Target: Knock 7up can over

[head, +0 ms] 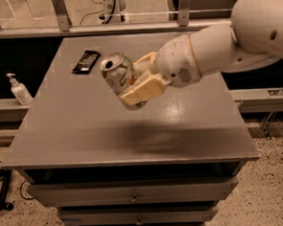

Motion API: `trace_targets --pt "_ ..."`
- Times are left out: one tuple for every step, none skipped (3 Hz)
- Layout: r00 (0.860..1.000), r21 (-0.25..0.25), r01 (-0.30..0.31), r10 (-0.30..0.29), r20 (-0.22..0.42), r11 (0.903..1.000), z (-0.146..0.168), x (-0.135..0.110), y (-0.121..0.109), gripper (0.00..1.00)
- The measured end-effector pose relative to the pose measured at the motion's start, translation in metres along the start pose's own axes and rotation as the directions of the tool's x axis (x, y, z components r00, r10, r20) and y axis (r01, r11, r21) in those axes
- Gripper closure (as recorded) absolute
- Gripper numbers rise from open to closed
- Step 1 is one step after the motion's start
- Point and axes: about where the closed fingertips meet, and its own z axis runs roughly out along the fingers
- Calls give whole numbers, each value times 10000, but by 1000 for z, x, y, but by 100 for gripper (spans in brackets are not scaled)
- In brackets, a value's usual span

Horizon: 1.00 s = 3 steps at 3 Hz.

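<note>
The 7up can [119,77] is a white-silver can with green lettering and a silver top with tab. It is held tilted, top toward the upper left, well above the grey table [85,132]. My gripper [138,81] is shut on the can, its cream fingers [142,90] on either side of the body. The white arm reaches in from the upper right. A dark shadow lies on the table under the can.
A black flat wrapped bar [86,61] lies at the table's back left. A soap dispenser bottle [19,89] stands on a ledge to the left of the table. Drawers sit below the table's front edge. The arm hides the table's back right.
</note>
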Motion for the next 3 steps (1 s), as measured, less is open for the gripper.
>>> trace_targets --pt "9814 205 146 -104 -1915 9997 -37 -16 -28 100" --pt "9104 522 -213 410 -4117 9984 -64 -2 -55 100" --pt "7705 351 -432 557 -6350 9984 -83 42 -64 100"
